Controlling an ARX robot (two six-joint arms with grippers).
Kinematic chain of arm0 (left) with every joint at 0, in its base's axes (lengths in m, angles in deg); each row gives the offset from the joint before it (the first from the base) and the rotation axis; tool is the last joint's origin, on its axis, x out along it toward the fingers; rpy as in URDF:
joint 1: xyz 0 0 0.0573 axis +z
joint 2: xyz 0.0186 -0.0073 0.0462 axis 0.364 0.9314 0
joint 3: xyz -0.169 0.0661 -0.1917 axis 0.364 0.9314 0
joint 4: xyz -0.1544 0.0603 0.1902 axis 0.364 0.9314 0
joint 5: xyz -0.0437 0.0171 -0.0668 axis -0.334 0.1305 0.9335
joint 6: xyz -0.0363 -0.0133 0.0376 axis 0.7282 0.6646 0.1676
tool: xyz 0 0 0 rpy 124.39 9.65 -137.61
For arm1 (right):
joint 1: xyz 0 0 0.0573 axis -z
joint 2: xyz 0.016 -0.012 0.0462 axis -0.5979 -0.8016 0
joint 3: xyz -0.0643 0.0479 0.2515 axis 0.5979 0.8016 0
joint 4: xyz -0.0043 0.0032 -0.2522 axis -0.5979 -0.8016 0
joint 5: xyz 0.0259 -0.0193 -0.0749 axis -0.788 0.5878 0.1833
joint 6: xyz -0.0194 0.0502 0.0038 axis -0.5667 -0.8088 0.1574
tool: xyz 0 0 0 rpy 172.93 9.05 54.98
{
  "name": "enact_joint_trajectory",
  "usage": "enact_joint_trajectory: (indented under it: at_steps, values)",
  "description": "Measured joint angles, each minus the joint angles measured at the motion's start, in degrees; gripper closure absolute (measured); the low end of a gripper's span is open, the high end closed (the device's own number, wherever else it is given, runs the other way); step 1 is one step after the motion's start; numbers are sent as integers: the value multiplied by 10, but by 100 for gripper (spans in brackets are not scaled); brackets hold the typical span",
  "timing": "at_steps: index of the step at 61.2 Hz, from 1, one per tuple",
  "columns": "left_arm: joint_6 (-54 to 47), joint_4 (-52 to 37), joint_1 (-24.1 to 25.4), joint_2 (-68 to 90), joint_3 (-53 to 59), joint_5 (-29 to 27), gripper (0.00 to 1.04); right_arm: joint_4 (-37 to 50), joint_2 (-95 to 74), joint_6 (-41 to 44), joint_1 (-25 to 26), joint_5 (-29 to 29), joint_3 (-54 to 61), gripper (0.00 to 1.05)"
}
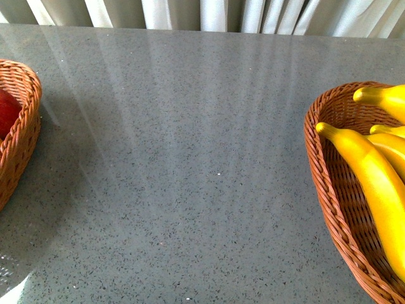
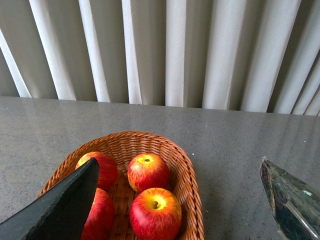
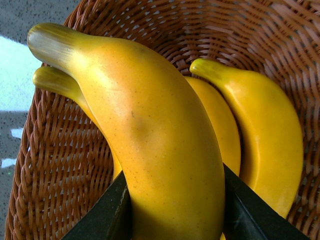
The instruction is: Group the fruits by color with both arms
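The right end effector (image 3: 175, 210) is gripping a banana (image 3: 150, 140) between its fingers, just above other bananas lying in the right basket (image 3: 65, 165). If released askew, it could be rolling onto the surface (image 1: 190, 158). The left end effector (image 2: 180, 200) is hanging open over the apples (image 2: 148, 171) in their basket (image 2: 190, 190).

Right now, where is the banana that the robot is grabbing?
In the right wrist view, the biggest banana sits between the right pincer's fingers, over the wicker basket at the table's right side, with three other bananas just behind it.
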Motion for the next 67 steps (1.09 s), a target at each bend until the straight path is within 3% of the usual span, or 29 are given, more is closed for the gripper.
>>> enact_joint_trajectory:
  at_steps: [17,23,35,37,49,52,54,58,61,67]
  values:
    - [0,0,0,0,0,0,9,16,-35,10,3,2,11,66]
    - [0,0,0,0,0,0,9,17,-35,10,6,1,12,52]
    - [0,0,0,0,0,0,9,31,3,-5,9,-27,12,10]
    - [0,0,0,0,0,0,9,45,19,-14,9,-33,12,8]
    - [0,0,0,0,0,0,9,182,120,-83,2,-68,26,9]
    - [0,0,0,0,0,0,9,235,129,-99,-5,-45,43,12]
    - [0,0,0,0,0,0,9,381,133,-105,-14,50,100,20]
    - [0,0,0,0,0,0,9,567,137,-114,-19,116,193,34]
    - [0,0,0,0,0,0,9,638,149,-116,-19,122,233,43]
    - [0,0,0,0,0,0,9,687,196,-118,-19,127,276,61]
